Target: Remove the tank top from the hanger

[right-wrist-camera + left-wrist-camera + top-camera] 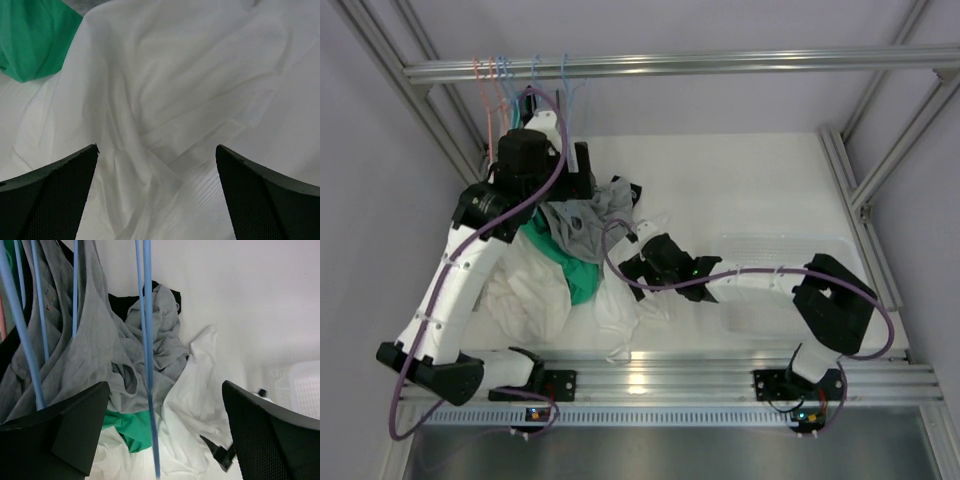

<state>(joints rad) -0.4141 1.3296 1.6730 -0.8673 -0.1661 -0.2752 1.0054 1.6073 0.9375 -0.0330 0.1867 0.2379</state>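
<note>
At the back left of the desk (pixel 740 180), under the rail (pixel 670 65), the grey tank top (pixel 95 350) is seen draped on a blue hanger (pixel 75 290), its lower part trailing onto the heap of clothes below. The left fingers (pixel 75 440) are spread wide just before it, holding nothing. The right fingers (pixel 50 195) are likewise wide and empty above a white garment (pixel 175 90) beside a green garment (pixel 30 45). The removal is judged unfinished: a strap must be pinched and drawn off the hanger's end. The white basket (pixel 300 385) at the right is only partly shown, and nothing is seen in it.
</note>
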